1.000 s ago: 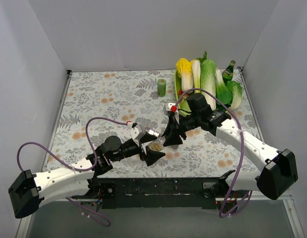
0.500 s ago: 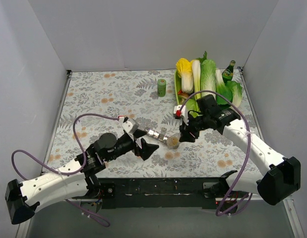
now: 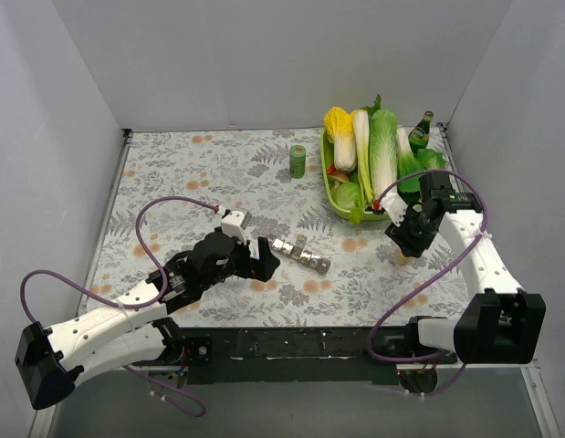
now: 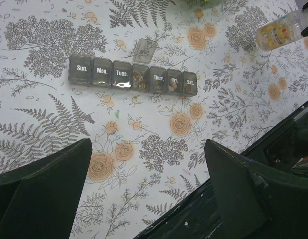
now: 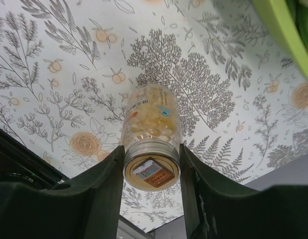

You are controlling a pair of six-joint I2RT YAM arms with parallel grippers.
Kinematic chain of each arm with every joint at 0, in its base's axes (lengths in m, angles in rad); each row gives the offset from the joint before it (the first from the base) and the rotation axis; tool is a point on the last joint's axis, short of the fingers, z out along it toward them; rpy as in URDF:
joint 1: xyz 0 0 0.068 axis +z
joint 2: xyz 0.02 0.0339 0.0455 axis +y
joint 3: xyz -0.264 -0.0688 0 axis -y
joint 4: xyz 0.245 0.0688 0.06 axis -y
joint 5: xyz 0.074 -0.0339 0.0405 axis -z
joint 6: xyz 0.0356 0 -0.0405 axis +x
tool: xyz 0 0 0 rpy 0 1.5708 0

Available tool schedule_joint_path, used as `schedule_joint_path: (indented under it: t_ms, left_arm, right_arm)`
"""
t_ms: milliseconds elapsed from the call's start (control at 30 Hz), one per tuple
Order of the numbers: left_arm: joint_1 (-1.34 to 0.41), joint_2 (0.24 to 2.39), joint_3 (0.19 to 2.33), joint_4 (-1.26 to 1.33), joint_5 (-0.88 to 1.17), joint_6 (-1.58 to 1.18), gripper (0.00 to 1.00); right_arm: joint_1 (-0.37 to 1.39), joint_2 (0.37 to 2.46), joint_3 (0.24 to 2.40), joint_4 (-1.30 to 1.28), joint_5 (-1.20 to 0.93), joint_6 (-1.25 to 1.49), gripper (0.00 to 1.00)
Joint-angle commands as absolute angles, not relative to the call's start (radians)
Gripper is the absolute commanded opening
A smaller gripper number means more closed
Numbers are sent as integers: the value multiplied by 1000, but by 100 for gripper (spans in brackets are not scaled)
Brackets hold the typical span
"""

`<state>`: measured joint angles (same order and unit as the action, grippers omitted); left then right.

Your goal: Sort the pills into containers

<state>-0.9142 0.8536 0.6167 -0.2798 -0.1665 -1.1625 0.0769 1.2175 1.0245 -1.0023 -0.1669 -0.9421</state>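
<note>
At the near edge, the left hand (image 3: 266,260) hovered low over the tabletop (image 3: 172,173), its dark fingers (image 4: 44,194) spread wide and holding nothing. Just beyond them lay the weekly pill organiser (image 4: 133,79), a grey strip lettered Sun. to Sat., flat on the cloth. Its Wednesday lid was tipped up and small brownish pills showed inside. Well apart to the right, the right hand (image 3: 402,239) pinched a clear pill bottle (image 5: 151,124) by its metal-rimmed end, body pointing down at the cloth. That end was capped. A grip so near one end could have let the bottle pivot or slip. Any pills spilled there would have been hard to find on the busy print of ferns and orange blossoms. The spread left fingers, if lowered carelessly, could also have nudged the light strip and shaken pills out of the open cell. Farther back stood a green tray (image 3: 329,187) of cabbages and a small green cylinder (image 3: 298,161), with plain pale walls on three sides.
</note>
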Motion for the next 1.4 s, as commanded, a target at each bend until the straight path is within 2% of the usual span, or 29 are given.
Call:
schedule_joint_path:
  t_ms: [0, 367, 433, 467, 500, 600, 700, 800, 867, 967, 1067, 1100, 1133, 1167, 1200, 1233, 1300, 1367]
  left_arm:
    - [-900, 818, 586, -267, -152, -1232, 98]
    - [-893, 764, 522, -229, -130, -1275, 98]
    - [-891, 759, 509, -221, -126, -1287, 98]
    - [-888, 759, 505, -215, -118, -1295, 98]
    - [-881, 761, 503, -213, -112, -1311, 98]
    - [-852, 778, 499, -195, -68, -1330, 98]
    - [-804, 793, 500, -169, -5, -1347, 98]
    - [-747, 814, 502, -137, 75, -1359, 98]
    - [-726, 841, 505, -118, 97, -1365, 98]
    - [-687, 886, 506, -77, 153, -1390, 97]
    - [-644, 975, 492, -5, 239, -1420, 86]
    - [-625, 1003, 492, 35, 261, -1439, 81]
    - [-612, 1031, 492, 76, 311, -1446, 65]
    - [-603, 1066, 494, 93, 330, -1456, 56]
    - [-585, 1119, 495, 109, 350, -1468, 49]
    - [-575, 1150, 503, 135, 366, -1470, 39]
    - [-555, 1216, 517, 144, 385, -1465, 28]
    - [-546, 1247, 541, 156, 387, -1456, 22]
  right_arm:
    - [9, 1290, 1061, -1055, -132, -1060, 3]
    - [-40, 1396, 1075, -1035, -103, -1058, 8]
    - [-40, 1405, 1078, -1043, -103, -1058, 16]
    - [-40, 1411, 1086, -1067, -104, -1061, 24]
    - [-40, 1420, 1112, -1086, -121, -1063, 41]
    - [-40, 1428, 1207, -1160, -181, -1074, 65]
    - [-40, 1436, 1296, -1225, -263, -1077, 76]
    - [-18, 1451, 1405, -1271, -362, -1062, 82]
    - [26, 1459, 1440, -1275, -388, -1034, 82]
    - [101, 1460, 1404, -1246, -515, -1013, 77]
    - [268, 1421, 1248, -1050, -636, -920, 63]
    - [308, 1396, 1203, -954, -661, -882, 51]
    - [369, 1390, 1157, -868, -664, -838, 46]
    - [391, 1384, 1120, -674, -663, -736, 40]
    - [406, 1396, 1073, -599, -660, -686, 31]
    - [426, 1411, 1066, -547, -657, -654, 28]
    - [448, 1484, 1100, -457, -590, -576, 18]
    - [462, 1537, 1130, -436, -552, -533, 13]
